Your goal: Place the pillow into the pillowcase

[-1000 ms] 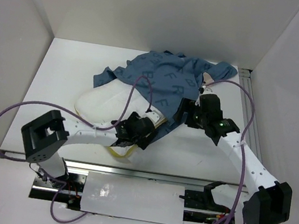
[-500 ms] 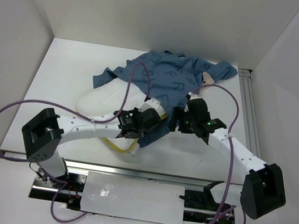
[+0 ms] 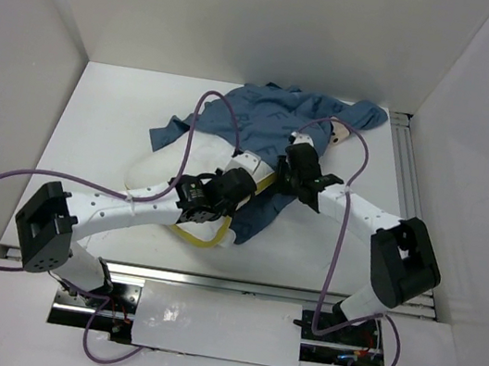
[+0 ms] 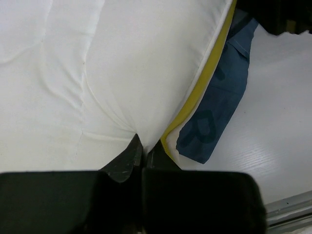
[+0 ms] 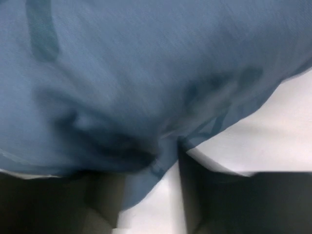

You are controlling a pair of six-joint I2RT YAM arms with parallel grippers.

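The pillowcase [image 3: 264, 121] lies crumpled at the far middle of the table [image 3: 104, 122], covering the far end of the pillow [image 3: 167, 168], whose near end is bare. The left gripper [image 4: 141, 152] is pinched tight on pillow cloth by the yellow seam [image 4: 204, 87]. The right gripper [image 5: 151, 200] straddles a pillowcase fold, and I cannot tell whether it has hold. It should catch one hem layer only and lift the mouth while the left feeds the pillow in.

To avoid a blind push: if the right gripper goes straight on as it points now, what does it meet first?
The pillowcase: its blue cloth fills the view just ahead of the right gripper. What lies beneath the cloth is hidden.
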